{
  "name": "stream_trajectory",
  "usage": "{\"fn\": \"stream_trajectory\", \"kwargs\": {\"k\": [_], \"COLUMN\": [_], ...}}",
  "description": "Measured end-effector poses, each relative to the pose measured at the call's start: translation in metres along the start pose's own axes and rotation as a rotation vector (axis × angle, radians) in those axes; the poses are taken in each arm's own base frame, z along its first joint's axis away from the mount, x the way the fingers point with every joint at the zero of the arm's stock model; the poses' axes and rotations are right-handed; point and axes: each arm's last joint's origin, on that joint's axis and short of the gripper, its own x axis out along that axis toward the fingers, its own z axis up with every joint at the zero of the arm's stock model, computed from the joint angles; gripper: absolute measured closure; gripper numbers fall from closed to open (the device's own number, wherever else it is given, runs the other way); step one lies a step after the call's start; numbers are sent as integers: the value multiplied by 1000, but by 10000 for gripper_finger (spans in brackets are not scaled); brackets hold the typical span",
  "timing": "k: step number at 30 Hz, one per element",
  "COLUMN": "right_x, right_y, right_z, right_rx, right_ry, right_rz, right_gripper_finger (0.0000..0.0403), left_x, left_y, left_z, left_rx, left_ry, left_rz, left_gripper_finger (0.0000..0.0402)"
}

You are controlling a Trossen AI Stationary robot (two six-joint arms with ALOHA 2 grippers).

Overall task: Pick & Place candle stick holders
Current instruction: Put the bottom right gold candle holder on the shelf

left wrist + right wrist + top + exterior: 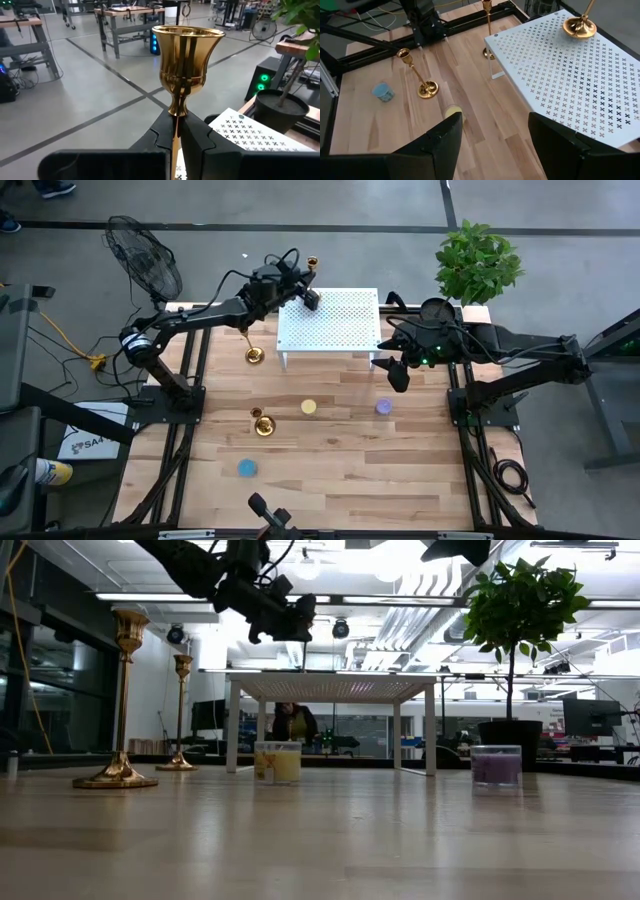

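Note:
My left gripper [303, 288] is shut on a gold candle stick holder over the far left corner of the white perforated stand [335, 320]. Its cup [187, 55] rises just past the fingers, and its round base [579, 26] is at the stand's top. Two more holders stand on their bases on the table: one [253, 348] left of the stand, one [262, 423] nearer the front. My right gripper [397, 372] hangs open above the table by the stand's near right leg, with nothing between its fingers [447, 142]. My left gripper pinches the thin stem [175, 120] just under the cup between its two fingers. The fingers come about level from the table's left and lie across the stem. The holder stands nearly upright. I cannot tell whether its base touches the stand's top.
A yellow candle jar, a purple candle jar and a blue candle jar stand on the wooden table in front of the stand. A potted plant [478, 260] stands at the far right and a fan [143, 255] at the far left.

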Motion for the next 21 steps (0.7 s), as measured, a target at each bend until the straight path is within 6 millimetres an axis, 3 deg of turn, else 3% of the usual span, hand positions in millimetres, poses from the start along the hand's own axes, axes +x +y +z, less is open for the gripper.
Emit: {"fn": "stream_trajectory", "kwargs": {"k": [13,21], "right_x": [0,0], "right_y": [0,0], "right_z": [0,0], "right_rx": [0,0], "right_ry": [-6,-6], "right_rz": [-2,-3], "right_gripper_finger": [180,180], "left_x": [-2,-2], "left_y": [1,0], "left_z": [-16,-16], "left_rx": [-53,-57], "left_ry": [13,-6], "left_rz": [-17,-21], "left_gripper_finger": [394,394]}}
